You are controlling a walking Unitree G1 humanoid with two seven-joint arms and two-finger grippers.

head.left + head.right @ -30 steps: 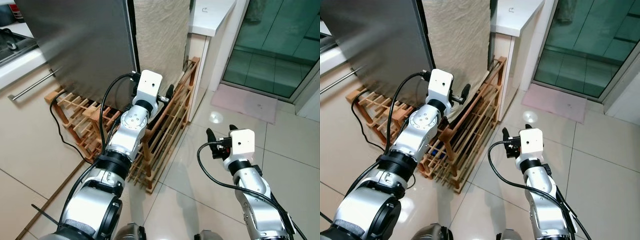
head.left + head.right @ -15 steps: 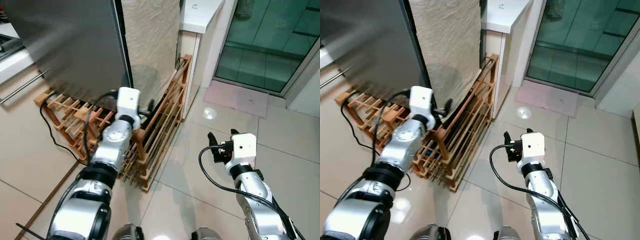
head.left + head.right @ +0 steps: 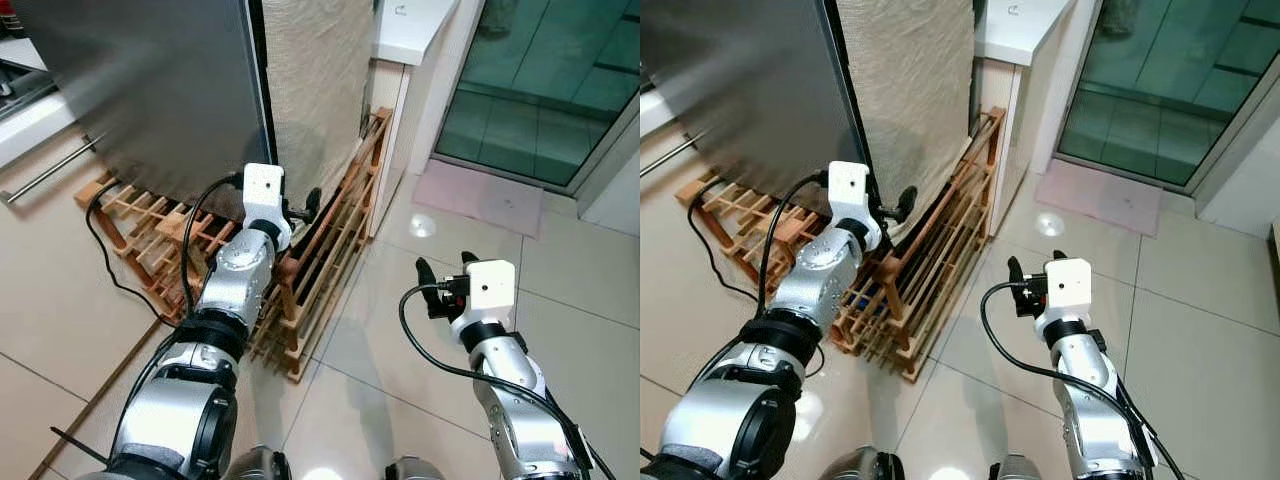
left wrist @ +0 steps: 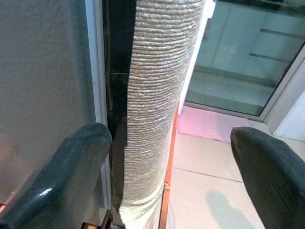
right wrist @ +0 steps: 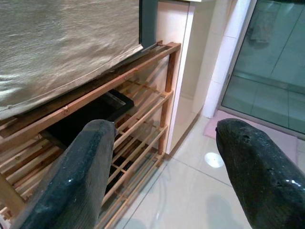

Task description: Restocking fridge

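Tiled kitchen floor point(image 3: 380, 330), wooden rack point(image 3: 320, 270) mid-frame. Fridge point(image 3: 160, 90) fills upper left, door shut. Left gripper point(image 4: 171, 167), fingers wide and empty, faces the door seam (likely reaching to open it). Right gripper point(image 5: 162, 157) spread, empty, lower right. Next: hook the door edge, pull.

One fridge point(image 3: 150, 90), two wooden racks point(image 3: 320, 270), perhaps one mat point(image 3: 480, 195).

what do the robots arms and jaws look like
Both arms are silver metal segments with black ring joints and looping black cables. Each ends in a white boxy wrist block carrying the left gripper and right gripper, each with two long, rounded, matte black fingers.
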